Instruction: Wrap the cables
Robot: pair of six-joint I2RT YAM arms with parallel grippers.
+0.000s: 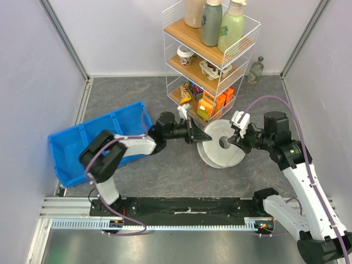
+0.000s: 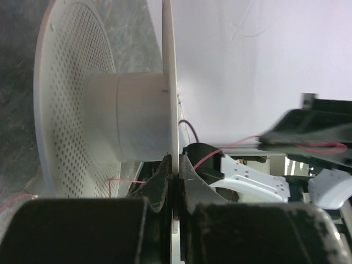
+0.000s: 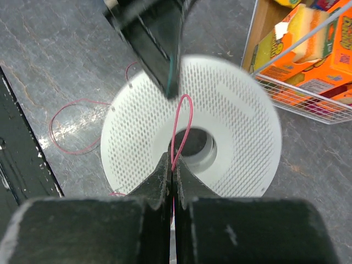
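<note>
A white perforated spool [image 1: 220, 144] is held over the grey floor in the middle, one flange facing up. My left gripper [image 1: 197, 136] is shut on the rim of one flange [image 2: 170, 82], with the hub [image 2: 140, 118] to its left. My right gripper [image 1: 235, 141] faces the spool's centre hole [image 3: 195, 149] and is shut on a thin red cable [image 3: 184, 126], which loops up from the fingertips. More red cable [image 3: 69, 132] lies loose on the floor beside the spool. The cable also shows in the left wrist view [image 2: 220, 151].
A wire shelf rack [image 1: 212, 55] with bottles and orange boxes [image 3: 308, 49] stands right behind the spool. A blue bin [image 1: 93, 140] sits at the left. A glass bottle [image 1: 255, 70] stands by the back wall. A black rail [image 1: 187, 206] runs along the near edge.
</note>
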